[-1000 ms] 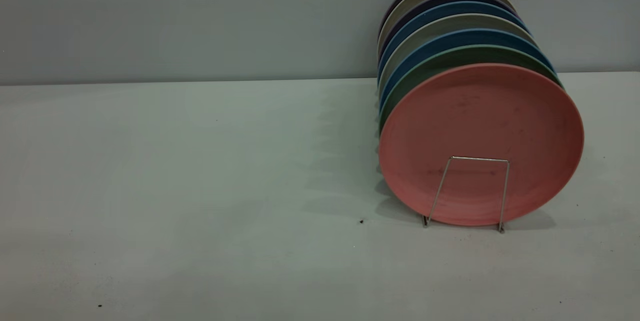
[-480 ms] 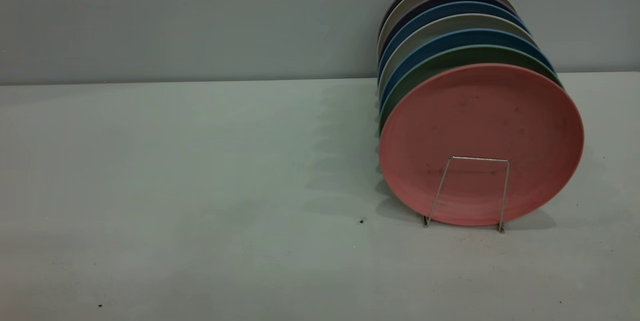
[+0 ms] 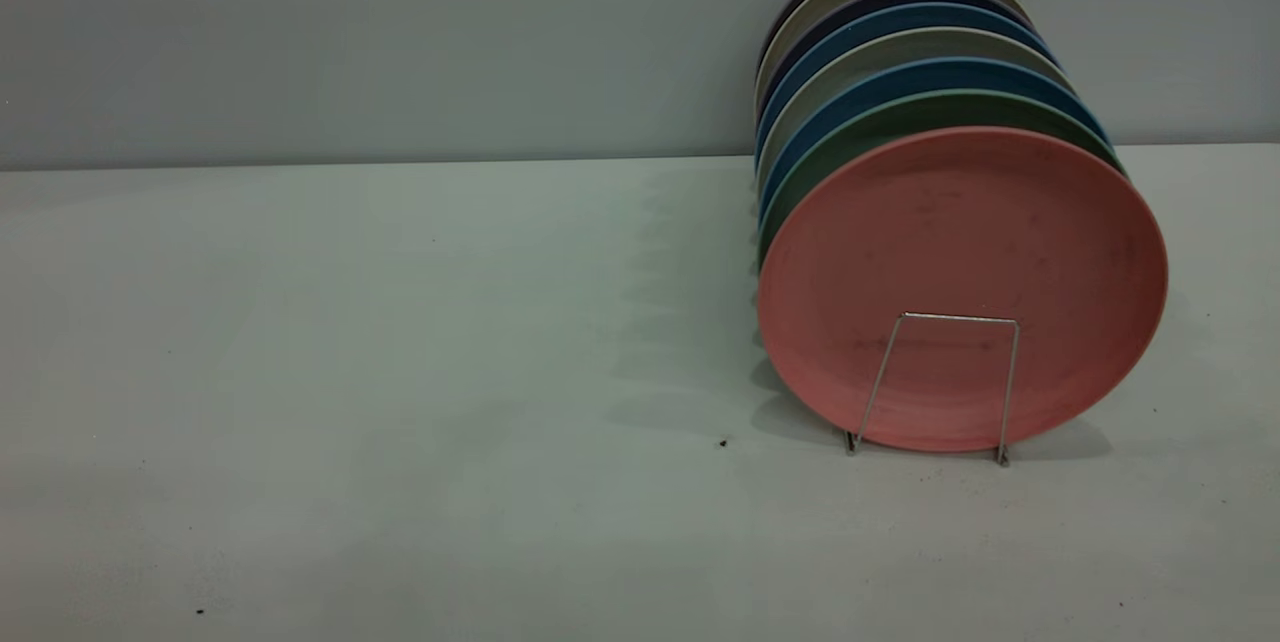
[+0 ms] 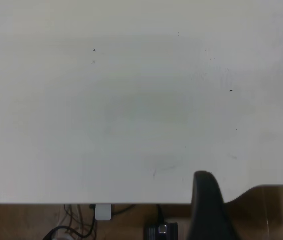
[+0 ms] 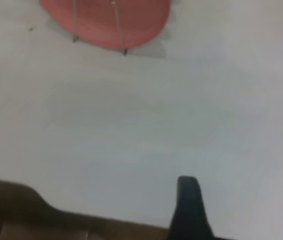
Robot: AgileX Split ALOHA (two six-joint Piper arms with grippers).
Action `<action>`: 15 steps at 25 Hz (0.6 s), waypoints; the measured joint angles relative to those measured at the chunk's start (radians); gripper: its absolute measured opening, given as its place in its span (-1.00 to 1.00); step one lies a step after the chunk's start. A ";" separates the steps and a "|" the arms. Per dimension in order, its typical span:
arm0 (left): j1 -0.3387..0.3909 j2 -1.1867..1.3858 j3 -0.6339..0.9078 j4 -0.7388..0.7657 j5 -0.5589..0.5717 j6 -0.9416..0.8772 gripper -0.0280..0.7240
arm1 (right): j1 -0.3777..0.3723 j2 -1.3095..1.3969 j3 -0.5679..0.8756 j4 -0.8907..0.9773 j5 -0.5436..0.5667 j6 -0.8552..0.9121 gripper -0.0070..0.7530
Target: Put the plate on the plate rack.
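The salmon-pink plate [image 3: 962,287] stands upright on edge at the front of the plate rack [image 3: 945,384], behind the rack's front wire loop, on the right of the table. It also shows in the right wrist view [image 5: 106,20], with the plate rack's wire loop [image 5: 95,25] in front of it. My left gripper [image 4: 204,200] hangs over bare table near the table's edge, far from the plate. My right gripper [image 5: 189,205] is over bare table, well back from the plate. Neither gripper shows in the exterior view, and neither holds anything that I can see.
Behind the pink plate, several more plates stand in the same rack: a green one [image 3: 880,127], then blue [image 3: 870,82] and beige ones, back to the wall. The white table [image 3: 400,372] stretches to the left. Cables and a brown floor [image 4: 276,215] lie past its edge.
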 joint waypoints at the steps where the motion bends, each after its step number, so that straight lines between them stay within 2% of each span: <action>1: 0.000 0.000 0.000 0.000 0.000 0.000 0.37 | 0.000 0.000 0.001 -0.004 0.000 0.009 0.56; 15: 0.000 0.000 0.000 -0.002 0.000 0.037 0.37 | 0.000 0.000 0.001 -0.007 0.000 0.014 0.56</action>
